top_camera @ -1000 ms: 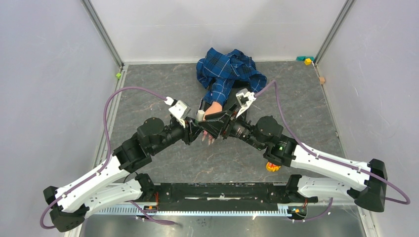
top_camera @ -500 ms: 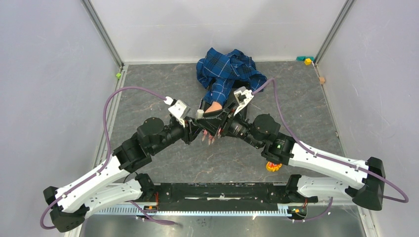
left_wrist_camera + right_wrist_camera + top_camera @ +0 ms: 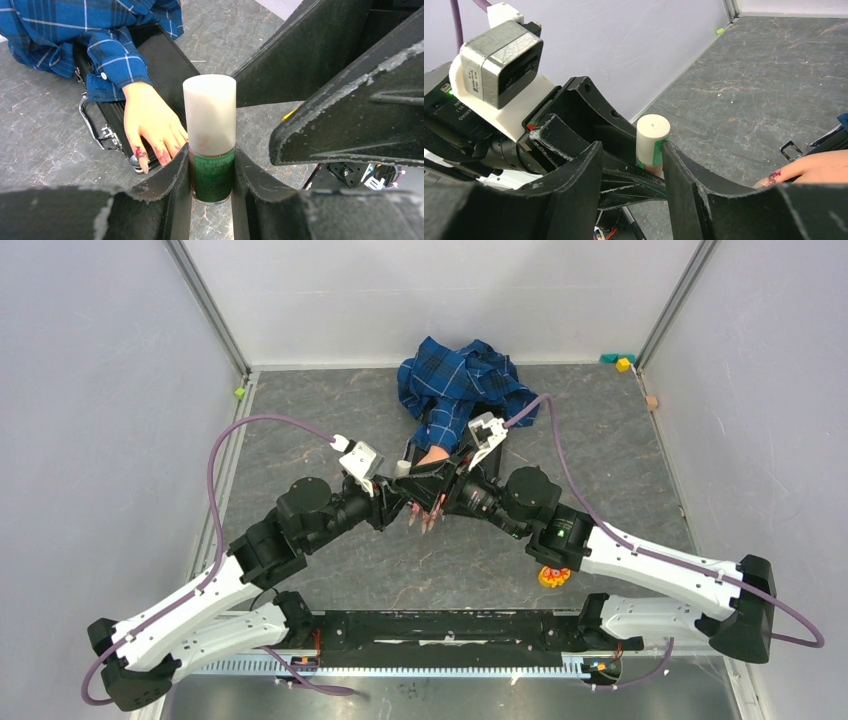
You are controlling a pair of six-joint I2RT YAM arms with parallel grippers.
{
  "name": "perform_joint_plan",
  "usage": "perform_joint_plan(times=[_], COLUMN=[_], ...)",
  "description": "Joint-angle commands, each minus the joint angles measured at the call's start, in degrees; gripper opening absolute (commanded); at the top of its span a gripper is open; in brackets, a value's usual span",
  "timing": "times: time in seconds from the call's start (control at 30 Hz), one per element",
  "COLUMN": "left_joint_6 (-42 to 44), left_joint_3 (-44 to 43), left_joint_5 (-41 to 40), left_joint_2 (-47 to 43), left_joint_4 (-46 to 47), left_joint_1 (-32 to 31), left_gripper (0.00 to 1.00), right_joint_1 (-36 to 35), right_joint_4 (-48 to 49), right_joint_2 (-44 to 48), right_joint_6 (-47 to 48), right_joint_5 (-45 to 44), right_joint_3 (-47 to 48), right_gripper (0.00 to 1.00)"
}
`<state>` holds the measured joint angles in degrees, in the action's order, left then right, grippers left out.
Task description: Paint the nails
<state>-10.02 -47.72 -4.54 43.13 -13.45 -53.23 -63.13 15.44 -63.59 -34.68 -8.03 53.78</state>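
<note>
Over the last second the right gripper (image 3: 631,150) has slid in on the left gripper (image 3: 210,162), which is clamped on the green-label polish bottle (image 3: 213,182). Its jaws now sit spread either side of the white cap (image 3: 210,110), not squeezing yet as far as I can tell, so I'd guess uncapping comes next and no painting's happening yet. The nails (image 3: 144,161) sit just past the left gripper's tips, off to their right, on the mannequin hand (image 3: 150,115) resting on a black case (image 3: 160,65): pointy, pinkish, streaky red smears.

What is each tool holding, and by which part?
The left tool holds the bottle by its green-labelled body, below the white cap. The right tool is open near the cap, holding nothing.
</note>
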Motion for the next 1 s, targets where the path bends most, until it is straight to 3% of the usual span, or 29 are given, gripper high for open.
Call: perform_joint_plan(times=[0.0, 0.97], left_joint_6=[-0.70, -0.09], left_joint_3=[-1.58, -1.59], left_joint_5=[1.59, 4.27], left_joint_2=[-0.64, -0.34], left_joint_4=[2.12, 2.80], left_joint_1=[-0.20, -0.20], left_gripper=[0.02, 0.02], right_joint_1=[0.12, 0.12], right_joint_4=[-0.06, 3.38], right_joint_2=[-1.30, -4.19], right_joint_6=[0.09, 0.14], right_joint_5=[-1.33, 2.68], right_joint_3=[3.40, 4.90], right_gripper=[0.52, 0.43])
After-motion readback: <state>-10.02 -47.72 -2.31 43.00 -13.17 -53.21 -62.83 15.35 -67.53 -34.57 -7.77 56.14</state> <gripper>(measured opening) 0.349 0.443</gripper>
